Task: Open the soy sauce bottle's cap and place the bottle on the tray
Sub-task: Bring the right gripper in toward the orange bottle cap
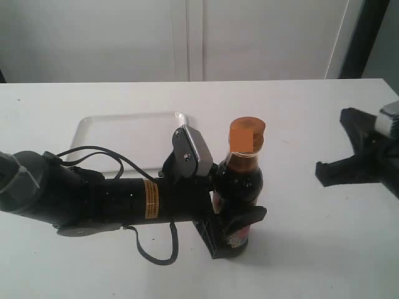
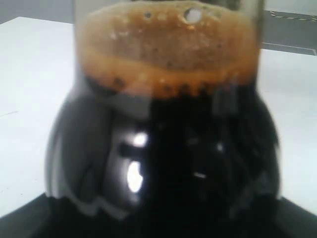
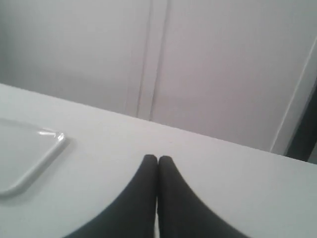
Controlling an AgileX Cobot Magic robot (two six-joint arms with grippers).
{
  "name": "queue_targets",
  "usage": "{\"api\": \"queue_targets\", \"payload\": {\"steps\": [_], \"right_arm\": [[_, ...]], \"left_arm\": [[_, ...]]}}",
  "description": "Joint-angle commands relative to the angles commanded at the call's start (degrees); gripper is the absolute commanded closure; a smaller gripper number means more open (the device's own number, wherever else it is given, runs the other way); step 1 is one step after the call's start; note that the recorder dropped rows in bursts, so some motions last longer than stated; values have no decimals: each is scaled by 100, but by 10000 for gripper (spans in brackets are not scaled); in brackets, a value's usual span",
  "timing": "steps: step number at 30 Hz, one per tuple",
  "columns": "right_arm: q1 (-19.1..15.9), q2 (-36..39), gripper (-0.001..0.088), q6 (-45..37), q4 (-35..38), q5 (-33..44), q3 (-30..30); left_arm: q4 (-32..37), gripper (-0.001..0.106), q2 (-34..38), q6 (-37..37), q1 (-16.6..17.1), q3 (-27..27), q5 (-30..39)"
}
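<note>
Bottle (image 1: 240, 180) could tip when the shut cap (image 1: 247, 135) is pried, as the left gripper (image 1: 235, 229) clamps it low down and the right gripper (image 3: 158, 162) sits closed, empty

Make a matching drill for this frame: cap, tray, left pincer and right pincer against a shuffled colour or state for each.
Things:
1. cap
2. tray
3. left pincer
4. right pincer

Colour or state:
A. shut, holding nothing
B. orange, lid down
C. clamped on the soy sauce bottle
D. white, low raised rim

Pairs: 1-B, 2-D, 3-C, 4-A
</note>
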Motion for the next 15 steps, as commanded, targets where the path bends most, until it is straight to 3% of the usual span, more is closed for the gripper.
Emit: {"api": "queue_targets", "payload": {"steps": [9,11,13,15], "right_arm": [[902,166,868,-583,277,-124,0],[1137,166,868,-1113,593,-121,-109],[1365,166,868,-2211,1427,244,-334],[1518,166,868,-2759,1719,623,-516]], "left_arm": [[0,1053,0,47,0,0,9],[0,1053,0,59,0,0,9],[0,1053,0,59,0,0,9],[0,1053,0,59,0,0,9]]}}
